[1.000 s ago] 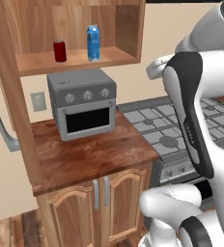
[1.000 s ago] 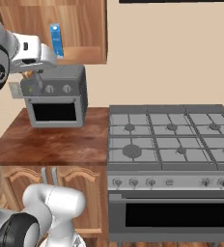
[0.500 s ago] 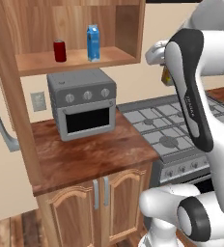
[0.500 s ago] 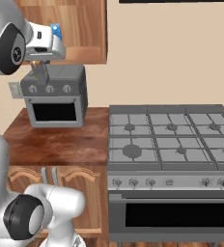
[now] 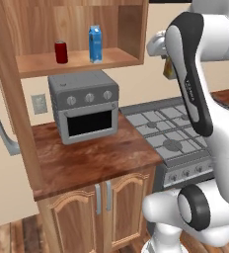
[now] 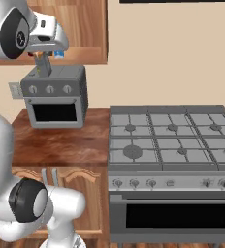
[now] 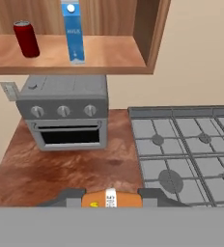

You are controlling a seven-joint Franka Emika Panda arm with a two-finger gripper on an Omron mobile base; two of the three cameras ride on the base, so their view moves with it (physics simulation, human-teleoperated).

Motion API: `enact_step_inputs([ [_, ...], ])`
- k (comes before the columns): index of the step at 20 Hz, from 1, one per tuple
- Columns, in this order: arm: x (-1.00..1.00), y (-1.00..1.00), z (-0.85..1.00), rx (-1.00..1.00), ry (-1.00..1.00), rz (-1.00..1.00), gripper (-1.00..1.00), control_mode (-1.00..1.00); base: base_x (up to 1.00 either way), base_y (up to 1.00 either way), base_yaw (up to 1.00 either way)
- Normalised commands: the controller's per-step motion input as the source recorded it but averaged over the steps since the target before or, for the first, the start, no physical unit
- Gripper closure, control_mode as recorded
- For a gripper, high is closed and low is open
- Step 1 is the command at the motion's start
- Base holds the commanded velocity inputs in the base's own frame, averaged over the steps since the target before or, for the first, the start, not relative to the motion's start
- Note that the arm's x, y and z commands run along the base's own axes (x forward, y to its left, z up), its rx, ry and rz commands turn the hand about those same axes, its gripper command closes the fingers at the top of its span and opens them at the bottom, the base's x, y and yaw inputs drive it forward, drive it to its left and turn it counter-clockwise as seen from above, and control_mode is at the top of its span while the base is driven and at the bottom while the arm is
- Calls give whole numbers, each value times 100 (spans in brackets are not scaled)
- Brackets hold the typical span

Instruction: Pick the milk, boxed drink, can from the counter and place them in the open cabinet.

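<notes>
The blue milk [image 5: 95, 43] carton and the red can [image 5: 61, 52] stand upright on the shelf of the open cabinet [image 5: 77, 65], can to the left. They also show in the hand view, milk [image 7: 72, 31] and can [image 7: 26, 38]. My gripper [image 5: 168, 68] hangs high, in front of the cabinet, shut on the yellow-orange boxed drink [image 5: 167, 72]. In the hand view the boxed drink [image 7: 95, 199] sits between the finger tips of the gripper [image 7: 111, 198]. The counter [image 5: 94, 159] lies below.
A grey toaster oven [image 5: 84, 107] stands on the counter under the cabinet shelf. A gas stove [image 5: 173, 134] adjoins the counter on the right. No wall stands between my hand and the shelf. Shelf room lies right of the milk.
The arm has lifted the hand and the boxed drink upward and slightly toward the cabinet. The milk and the can have stayed put.
</notes>
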Motion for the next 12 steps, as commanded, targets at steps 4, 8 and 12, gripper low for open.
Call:
enact_step_inputs([
  [4,39,0,0,0,0,0,100,-100,0,0,0],
  [8,36,0,-3,0,0,0,100,-100,0,0,0],
  [12,39,8,-11,0,0,0,100,-100,0,0,0],
])
